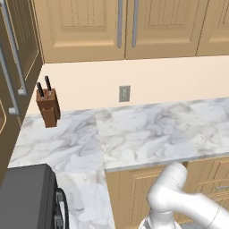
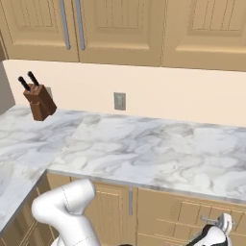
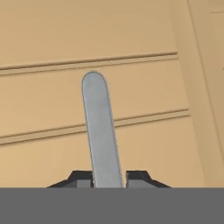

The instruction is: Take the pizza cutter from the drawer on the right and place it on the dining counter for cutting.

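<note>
In the hand view my gripper (image 3: 109, 177) straddles a steel bar handle (image 3: 99, 127), one dark fingertip on each side of it. Behind the handle is a light wood panelled drawer front (image 3: 144, 144), which stands closed. In the right base view my hand (image 2: 215, 234) sits low at the bottom right, against the cabinet fronts below the worktop, by a small steel handle (image 2: 209, 220). The pizza cutter is hidden. The dining counter is out of view.
An L-shaped marble worktop (image 1: 147, 129) runs along the wall, with a socket (image 1: 124, 93) above it. A brown knife block (image 1: 48, 107) stands in its left corner. Tall panelled cabinet doors (image 1: 89, 27) hang overhead. A dark appliance (image 1: 27, 197) sits at the lower left.
</note>
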You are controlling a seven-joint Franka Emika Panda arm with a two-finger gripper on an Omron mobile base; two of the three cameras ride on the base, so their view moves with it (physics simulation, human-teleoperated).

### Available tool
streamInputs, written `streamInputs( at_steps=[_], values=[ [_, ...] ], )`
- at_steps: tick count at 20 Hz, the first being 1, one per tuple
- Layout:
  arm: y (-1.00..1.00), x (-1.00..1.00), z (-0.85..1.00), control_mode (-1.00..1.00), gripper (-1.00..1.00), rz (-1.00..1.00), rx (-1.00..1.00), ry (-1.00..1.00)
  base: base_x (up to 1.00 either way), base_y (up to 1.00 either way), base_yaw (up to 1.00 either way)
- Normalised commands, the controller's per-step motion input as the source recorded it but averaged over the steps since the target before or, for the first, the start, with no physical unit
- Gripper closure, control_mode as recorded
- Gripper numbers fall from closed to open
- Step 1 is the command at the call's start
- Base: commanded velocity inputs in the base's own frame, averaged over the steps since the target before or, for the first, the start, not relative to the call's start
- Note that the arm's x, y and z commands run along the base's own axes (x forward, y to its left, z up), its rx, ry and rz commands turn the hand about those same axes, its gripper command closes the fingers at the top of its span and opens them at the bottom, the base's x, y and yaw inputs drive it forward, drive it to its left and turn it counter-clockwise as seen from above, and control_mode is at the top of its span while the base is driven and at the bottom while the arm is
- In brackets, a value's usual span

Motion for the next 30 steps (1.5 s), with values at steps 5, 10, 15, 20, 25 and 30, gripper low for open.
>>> streamInputs(
  at_steps=[5,10,15,20,25,30],
  values=[
    [-0.74,-0.94,-0.22,-1.00,1.00,0.00,0.00,0.00,0.00,0.00,0.00],
    [-0.60,-0.93,-0.27,-1.00,1.00,0.00,0.00,0.00,0.00,0.00,0.00],
    [-0.43,-0.88,-0.29,-1.00,1.00,0.00,0.00,-0.03,0.00,0.00,0.00],
    [-0.35,-0.93,-0.34,-1.00,1.00,-0.02,0.00,-0.06,0.00,0.00,0.00],
    [-0.31,-0.96,-0.34,-1.00,1.00,-0.04,0.00,-0.06,0.00,0.00,0.00],
    [-0.29,-0.90,-0.31,-1.00,1.00,-0.04,0.00,-0.05,0.00,0.00,0.00]
  ],
)
